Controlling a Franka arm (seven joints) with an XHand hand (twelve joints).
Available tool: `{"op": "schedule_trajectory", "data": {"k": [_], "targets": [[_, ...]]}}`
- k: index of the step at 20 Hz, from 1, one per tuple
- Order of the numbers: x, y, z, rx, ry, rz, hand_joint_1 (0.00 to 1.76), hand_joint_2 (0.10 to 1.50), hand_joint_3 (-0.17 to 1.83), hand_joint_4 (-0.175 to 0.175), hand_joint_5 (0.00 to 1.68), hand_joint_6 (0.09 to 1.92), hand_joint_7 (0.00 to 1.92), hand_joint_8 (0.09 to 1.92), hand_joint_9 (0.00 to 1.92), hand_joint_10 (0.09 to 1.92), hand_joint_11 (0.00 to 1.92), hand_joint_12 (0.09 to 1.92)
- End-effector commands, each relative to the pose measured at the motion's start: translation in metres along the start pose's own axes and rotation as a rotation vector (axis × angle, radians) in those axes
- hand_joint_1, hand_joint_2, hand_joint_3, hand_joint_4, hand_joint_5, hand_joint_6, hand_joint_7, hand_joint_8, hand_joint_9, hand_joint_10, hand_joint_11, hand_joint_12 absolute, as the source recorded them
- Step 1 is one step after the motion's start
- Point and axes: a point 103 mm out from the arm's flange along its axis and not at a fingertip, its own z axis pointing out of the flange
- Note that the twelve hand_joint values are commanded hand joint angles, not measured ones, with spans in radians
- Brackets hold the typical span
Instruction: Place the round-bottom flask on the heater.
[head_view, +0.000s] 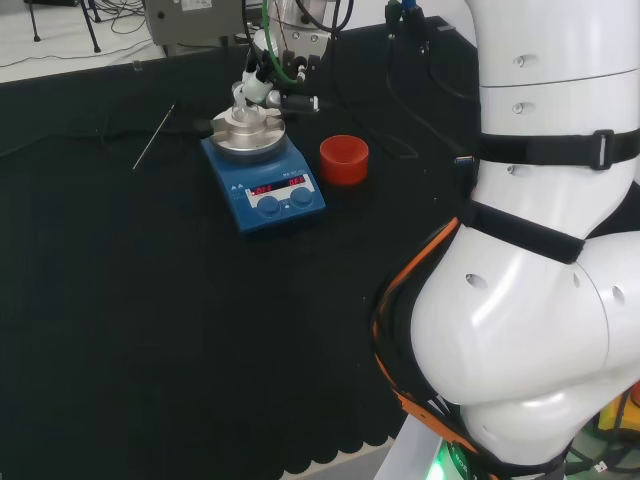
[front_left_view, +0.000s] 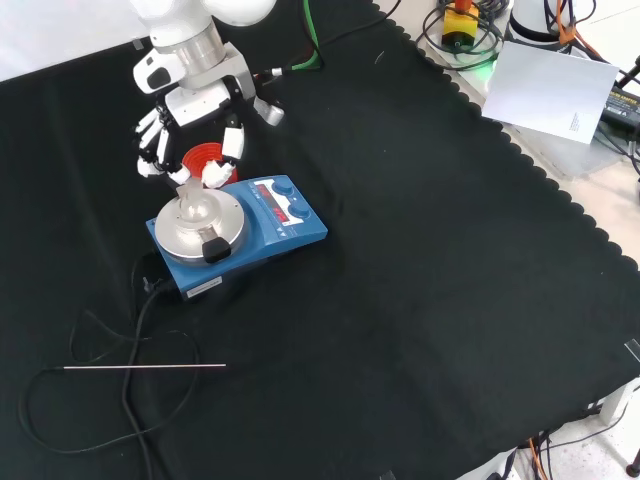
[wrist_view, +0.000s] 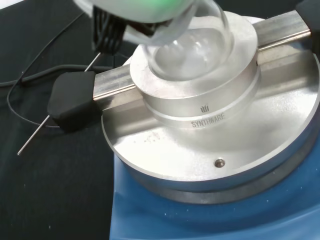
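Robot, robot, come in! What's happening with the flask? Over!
Robot hand curled round round-bottom flask. Flask bulb sitting in the heater block. Nothing in the way. Over.

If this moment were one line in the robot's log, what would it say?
step: seat flask | hand: shut on round-bottom flask | flask: in metal block of heater | red stand: empty, beside heater | release: not yet

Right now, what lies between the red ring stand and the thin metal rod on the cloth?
In the head view, the blue heater with the flask lies between the red ring stand and the rod.
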Motion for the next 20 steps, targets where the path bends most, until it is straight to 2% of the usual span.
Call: {"op": "schedule_trajectory", "data": {"k": [1, 6, 8, 11, 15, 20], "targets": [[-0.002, -0.001, -0.003, 0.002, 0.006, -0.002, 1.0, 0.63, 0.74, -0.053, 0.84, 0.86, 0.35, 0.68, 0.58, 0.66, 0.24, 1.33], [-0.006, -0.004, -0.008, -0.001, 0.014, -0.005, 0.96, 0.58, 0.75, -0.076, 0.63, 0.81, 0.31, 0.68, 0.55, 0.67, 0.21, 1.34], [-0.007, -0.006, -0.011, -0.002, 0.019, -0.005, 0.93, 0.57, 0.74, -0.082, 0.52, 0.72, 0.29, 0.68, 0.53, 0.68, 0.19, 1.35], [-0.009, -0.012, -0.017, 0.003, 0.018, -0.003, 0.89, 0.56, 0.71, -0.074, 0.4, 0.5, 0.25, 0.7, 0.5, 0.71, 0.15, 1.38], [-0.012, -0.024, -0.026, 0.018, -0.01, 0.003, 0.85, 0.57, 0.67, -0.051, 0.34, 0.24, 0.22, 0.71, 0.47, 0.73, 0.09, 1.42], [-0.016, -0.045, -0.039, 0.011, -0.025, 0.004, 0.83, 0.58, 0.65, -0.039, 0.33, 0.14, 0.2, 0.71, 0.45, 0.74, 0.07, 1.43]]}}
